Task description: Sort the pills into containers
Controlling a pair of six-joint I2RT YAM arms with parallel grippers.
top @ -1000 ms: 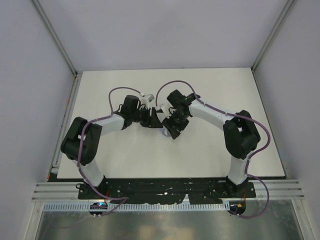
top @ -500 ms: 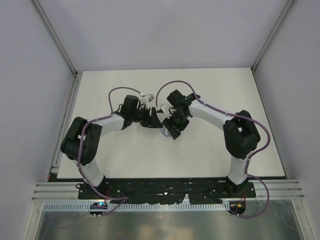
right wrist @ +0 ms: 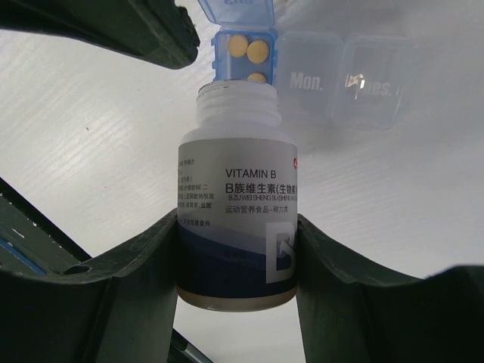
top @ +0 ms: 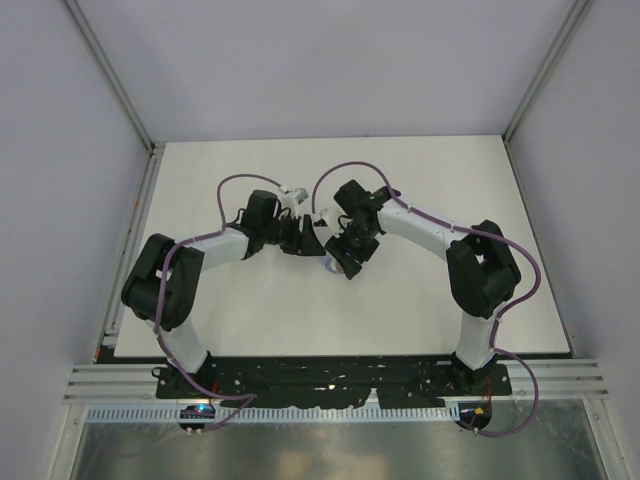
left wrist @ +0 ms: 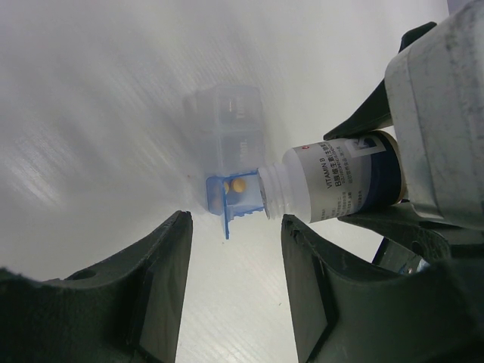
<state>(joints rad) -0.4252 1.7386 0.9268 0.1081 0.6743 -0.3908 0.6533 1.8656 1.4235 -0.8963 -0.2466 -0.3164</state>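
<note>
**A:** Anything different from a second ago?

**B:** Next to nothing. In the top view both arms keep the same pose at the centre of the table (top: 250, 320), with their wrists close together. If the right gripper (top: 345, 262) has shifted, it is by a hair.

**A:** What is it holding?

**B:** The bottle (right wrist: 236, 197), clenched between its two fingers across the label. The cap is off. The bare neck points to the top of the right wrist frame, at the open compartment (right wrist: 243, 57) of the pill organiser (right wrist: 344, 72).

**A:** And the pills?

**B:** Yellow pills (right wrist: 258, 51) show in that blue compartment, two in full and one half hidden by the neck. Its lid (right wrist: 240, 10) is flipped back. The neighbouring clear cells, marked Mon. and Tues., are closed, and I cannot tell what is inside.

**A:** The left gripper?

**B:** The left gripper (left wrist: 236, 280) is released, jaws apart with only table between them, low in its own frame. It hovers near the organiser and does not touch it as far as I can see.

**A:** What does the standstill mean?

**B:** My reading is that the pour into this cell is underway or paused, with the bottle mouth at the compartment's edge. No pill is visibly in flight. Other cells probably remain to be filled, so the sorting looks early.

**A:** Any risk?

**B:** Pills could skip over the rim, since nothing pins the organiser down.
</note>
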